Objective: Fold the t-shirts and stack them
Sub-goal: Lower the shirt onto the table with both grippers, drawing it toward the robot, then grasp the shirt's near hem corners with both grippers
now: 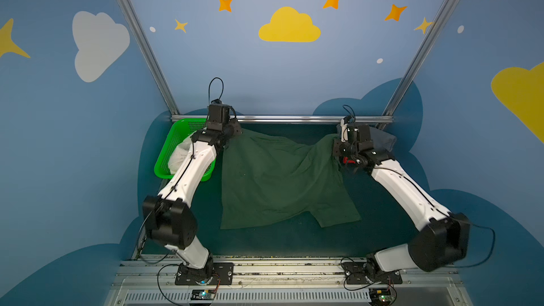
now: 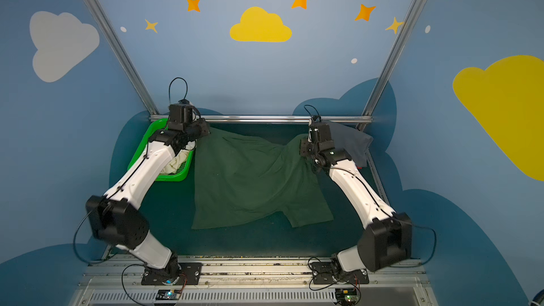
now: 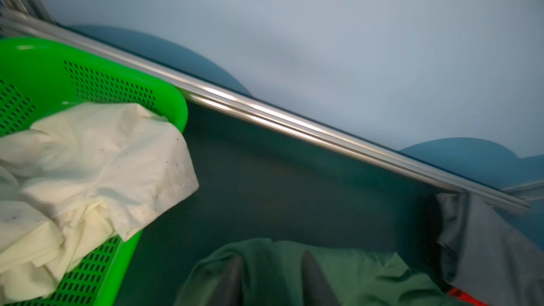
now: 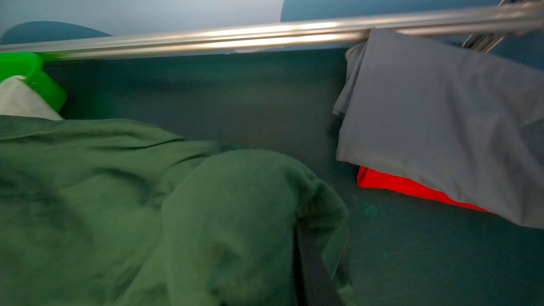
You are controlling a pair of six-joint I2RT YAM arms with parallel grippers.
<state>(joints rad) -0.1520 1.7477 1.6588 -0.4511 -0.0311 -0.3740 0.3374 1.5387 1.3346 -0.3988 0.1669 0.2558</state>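
Note:
A large dark green t-shirt (image 1: 279,183) (image 2: 253,183) lies spread and rumpled on the mat. My left gripper (image 1: 232,135) (image 3: 272,256) is at its far left corner, fingers (image 3: 232,278) apart with the cloth lying under and between them. At the shirt's far right corner is my right gripper (image 1: 335,145) (image 4: 273,225); green cloth bulges over it and only one finger (image 4: 309,260) shows. A grey t-shirt (image 2: 353,145) (image 4: 441,130) lies folded at the back right on top of a red t-shirt (image 4: 397,185). A crumpled cream-white t-shirt (image 3: 88,172) (image 1: 179,157) fills the basket.
The bright green perforated basket (image 1: 176,139) (image 3: 59,69) stands at the back left, under my left arm. A metal rail (image 1: 294,118) runs along the back edge, close behind both grippers. Dark teal mat (image 1: 294,239) shows in front of the green shirt.

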